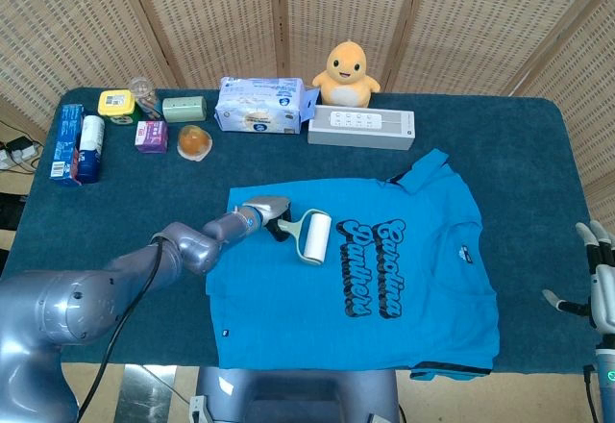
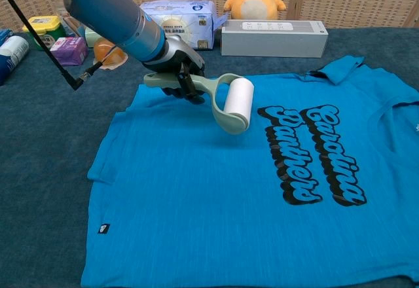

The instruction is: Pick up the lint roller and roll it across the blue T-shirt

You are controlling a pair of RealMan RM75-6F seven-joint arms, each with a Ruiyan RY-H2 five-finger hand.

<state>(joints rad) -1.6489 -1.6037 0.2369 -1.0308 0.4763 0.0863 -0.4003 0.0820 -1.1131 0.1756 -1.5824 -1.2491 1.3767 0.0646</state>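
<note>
**Lint roller in your left hand, head on the blue T-shirt**

Your left hand (image 2: 175, 65) is grasping the pale green handle of the white-headed lint roller (image 2: 230, 103); the fingers are wrapped around the handle's near end. In the head view the same hand (image 1: 266, 211) sits over the upper left part of the shirt, with the roller (image 1: 313, 236) extending from it toward the print.

The roller's white cylinder lies on the bright blue T-shirt with dark "Carolina Panthers" lettering (image 2: 216, 190), just left of that lettering. Whether the cylinder presses firmly into the fabric or only touches it, I cannot tell. The shirt is spread flat on the dark blue cloth-covered table (image 1: 115, 211), collar toward the right side of the head view.

Your right hand (image 1: 602, 284) shows only at the right edge of the head view, off the table edge and well apart from the shirt. Its fingers point upward, spread apart, and hold nothing.

Along the far edge of the table stand a white rectangular power strip with sockets (image 1: 360, 128), a yellow plush duck (image 1: 348, 71) behind it, and a blue-and-white packet of wipes (image 1: 262, 105). At the far left lie a tall blue box (image 1: 67, 140), a small purple box (image 1: 151, 136) and a yellow-lidded jar (image 1: 116, 105).
</note>
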